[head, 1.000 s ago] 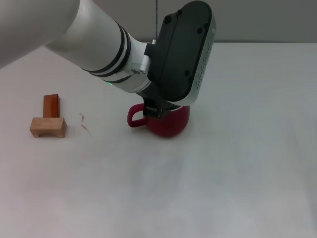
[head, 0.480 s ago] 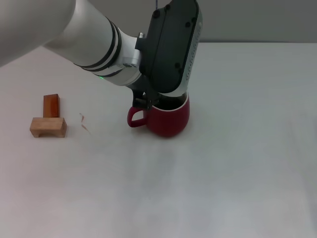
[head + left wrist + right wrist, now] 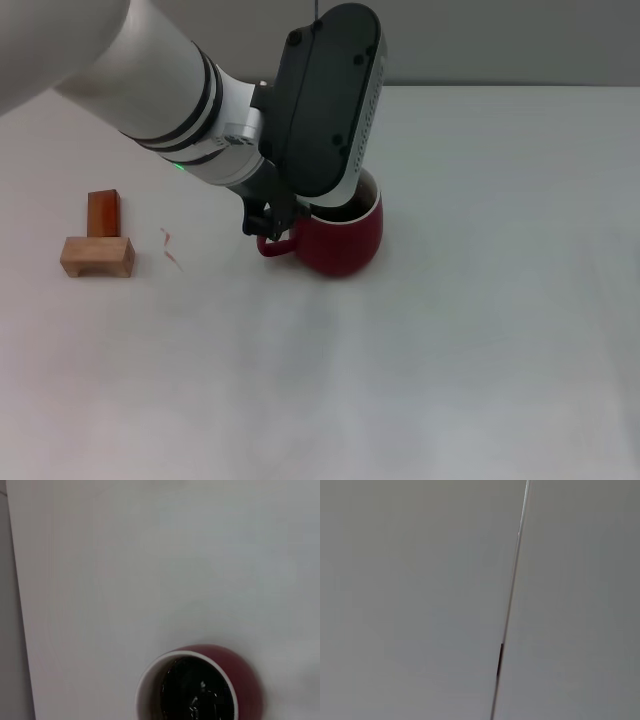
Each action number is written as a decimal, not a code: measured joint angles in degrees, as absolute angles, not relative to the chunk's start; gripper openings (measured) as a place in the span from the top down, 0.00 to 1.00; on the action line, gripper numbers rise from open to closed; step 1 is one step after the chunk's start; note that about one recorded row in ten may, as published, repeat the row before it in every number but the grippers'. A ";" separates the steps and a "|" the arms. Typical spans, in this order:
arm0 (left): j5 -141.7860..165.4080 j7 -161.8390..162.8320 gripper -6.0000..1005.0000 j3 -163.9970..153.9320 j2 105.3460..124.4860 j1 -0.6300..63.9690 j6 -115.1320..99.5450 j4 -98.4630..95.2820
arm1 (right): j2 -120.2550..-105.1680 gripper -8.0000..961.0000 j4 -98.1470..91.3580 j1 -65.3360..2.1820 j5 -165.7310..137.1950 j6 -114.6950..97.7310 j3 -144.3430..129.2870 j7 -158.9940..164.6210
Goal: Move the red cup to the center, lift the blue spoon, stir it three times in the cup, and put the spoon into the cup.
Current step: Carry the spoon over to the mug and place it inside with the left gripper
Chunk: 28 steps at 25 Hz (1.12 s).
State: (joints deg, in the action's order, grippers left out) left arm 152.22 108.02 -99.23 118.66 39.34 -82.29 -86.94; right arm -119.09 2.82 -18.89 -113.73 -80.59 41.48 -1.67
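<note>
The red cup (image 3: 345, 240) stands upright on the white table (image 3: 480, 330) near the middle, with its loop handle pointing left. My left gripper (image 3: 265, 216) hangs just over that handle, and its dark wrist body covers the cup's far left rim. In the left wrist view the red cup (image 3: 200, 690) shows from above, with a pale rim and a dark, glinting inside. The blue spoon is out of view in every picture. The right gripper is nowhere in the head view, and its wrist view holds only a grey wall.
Two small wooden blocks lie at the far left: a pale bridge-shaped block (image 3: 97, 256) and a reddish-brown block (image 3: 103, 212) behind it. A thin reddish scrap (image 3: 170, 246) lies between them and the cup.
My left arm has moved left and back off the cup, uncovering its rim and dark inside. The cup has stayed where it was.
</note>
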 joint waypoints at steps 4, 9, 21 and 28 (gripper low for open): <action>150.93 108.23 0.85 -99.63 118.78 39.00 -83.04 -88.39 | -119.09 0.25 2.81 -18.96 -113.73 -80.59 41.42 -1.67; 149.39 108.81 0.85 -102.11 119.06 38.90 -81.60 -88.95 | -119.09 0.25 2.81 -19.04 -113.82 -80.59 41.39 -1.67; 148.83 110.03 0.85 -103.91 119.09 39.23 -73.98 -87.30 | -119.09 0.25 2.75 -18.82 -113.82 -80.59 41.39 -1.67; 149.72 110.71 0.85 -103.40 119.02 39.18 -72.34 -86.05 | -119.00 0.25 2.78 -18.69 -113.82 -80.60 41.40 -1.67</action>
